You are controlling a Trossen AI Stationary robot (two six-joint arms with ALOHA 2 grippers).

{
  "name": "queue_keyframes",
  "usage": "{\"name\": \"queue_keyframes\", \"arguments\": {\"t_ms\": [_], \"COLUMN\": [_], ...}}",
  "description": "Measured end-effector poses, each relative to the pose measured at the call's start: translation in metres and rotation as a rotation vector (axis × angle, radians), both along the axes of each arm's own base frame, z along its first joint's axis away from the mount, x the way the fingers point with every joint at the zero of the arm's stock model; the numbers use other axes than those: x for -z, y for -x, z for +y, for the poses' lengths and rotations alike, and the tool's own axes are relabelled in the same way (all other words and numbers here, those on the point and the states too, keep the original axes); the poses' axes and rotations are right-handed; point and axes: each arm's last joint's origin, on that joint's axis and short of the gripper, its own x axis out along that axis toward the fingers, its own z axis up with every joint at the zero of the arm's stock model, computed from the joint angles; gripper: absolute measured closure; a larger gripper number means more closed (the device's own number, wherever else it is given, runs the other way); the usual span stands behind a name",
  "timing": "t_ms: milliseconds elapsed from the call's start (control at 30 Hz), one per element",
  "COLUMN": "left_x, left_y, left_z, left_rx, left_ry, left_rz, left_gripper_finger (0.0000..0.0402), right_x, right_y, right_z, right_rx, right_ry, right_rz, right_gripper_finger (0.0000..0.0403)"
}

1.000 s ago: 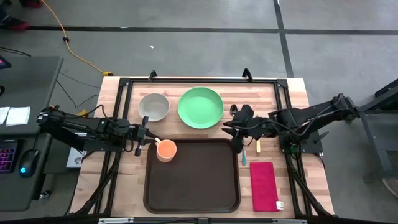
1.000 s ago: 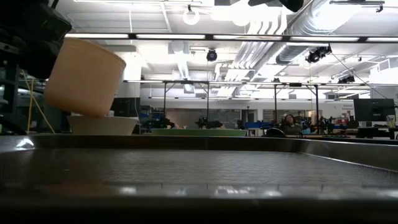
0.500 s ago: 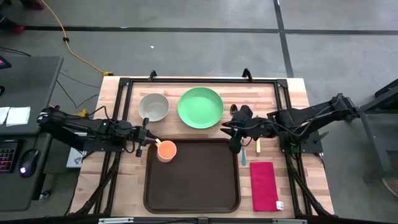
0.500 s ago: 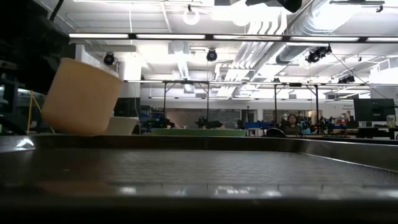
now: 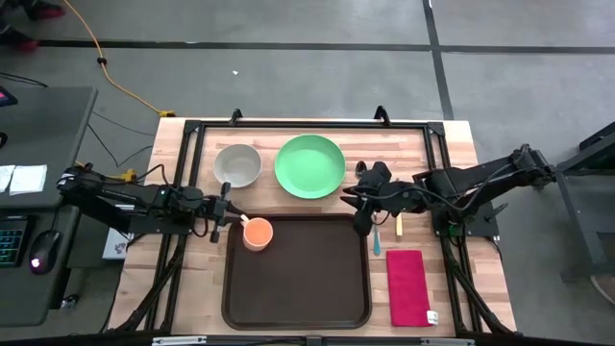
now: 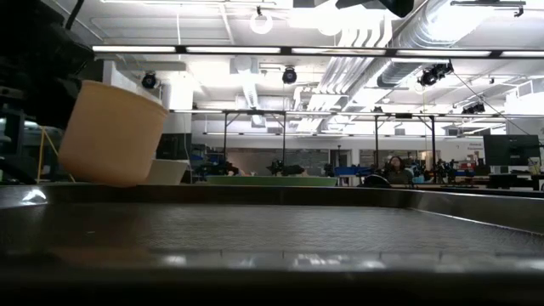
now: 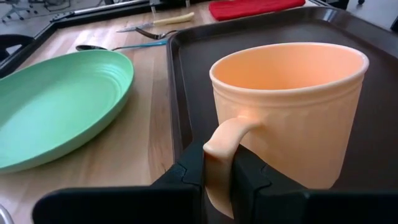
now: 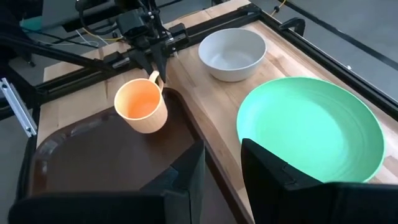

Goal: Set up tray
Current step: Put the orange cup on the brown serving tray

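The large dark brown rectangular tray (image 5: 296, 274) with its raised rim lies at the near middle of the wooden table (image 5: 173, 154). In the low view the bottom of the orange plastic mug (image 5: 257, 232) shows above the tray floor, so the mug has not landed yet. The mug hangs above the tray's far left corner, tilted slightly, with the left gripper (image 5: 223, 213) clamped on its handle, fingers (image 7: 245, 177) pressing either side.

The right gripper (image 5: 362, 207) hovers over the tray's far right corner beside the round green plate (image 5: 309, 165), its fingers (image 8: 186, 168) apart around nothing. The white bowl (image 5: 237, 164) stands behind the mug. The red napkin (image 5: 408, 286) lies right of the tray.

Since a second ago, the mug has dropped lower but is still tilted; the right arm has barely shifted.
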Motion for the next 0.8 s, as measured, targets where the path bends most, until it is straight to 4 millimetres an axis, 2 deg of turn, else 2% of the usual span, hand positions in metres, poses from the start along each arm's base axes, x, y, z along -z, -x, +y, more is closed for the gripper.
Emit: {"name": "queue_keyframes", "arguments": {"t_ms": [800], "left_x": [0.0005], "left_y": [-0.0001], "left_z": [-0.0002], "left_rx": [0.015], "left_ry": [-0.019], "left_rz": [-0.004], "left_gripper_finger": [0.0330], "right_x": [0.0007], "right_y": [0.0005], "right_z": [-0.0003], "right_rx": [0.003], "right_ry": [0.005], "right_rz": [0.009], "right_gripper_finger": [0.0320]}}
